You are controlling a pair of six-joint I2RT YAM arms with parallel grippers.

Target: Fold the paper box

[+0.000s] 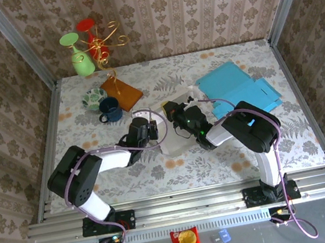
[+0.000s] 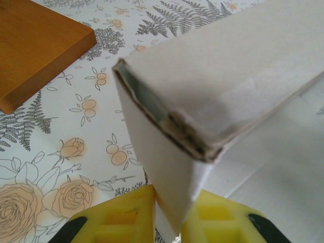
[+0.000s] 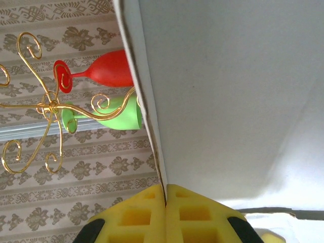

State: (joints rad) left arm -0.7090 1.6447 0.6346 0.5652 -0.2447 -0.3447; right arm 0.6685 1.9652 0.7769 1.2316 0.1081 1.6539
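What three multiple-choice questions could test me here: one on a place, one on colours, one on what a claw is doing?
1. Where is the dark mug? A) beside the wooden board B) on books C) on a hook
2. Glasses on the gold stand are: A) red and green B) clear C) black
3. The right gripper is: A) spread wide B) shut on the paper box's edge C) holding a spoon
1 A: it stands by the board's corner. 2 A: one of each hangs there. 3 B: its yellow fingers meet on the cardboard.
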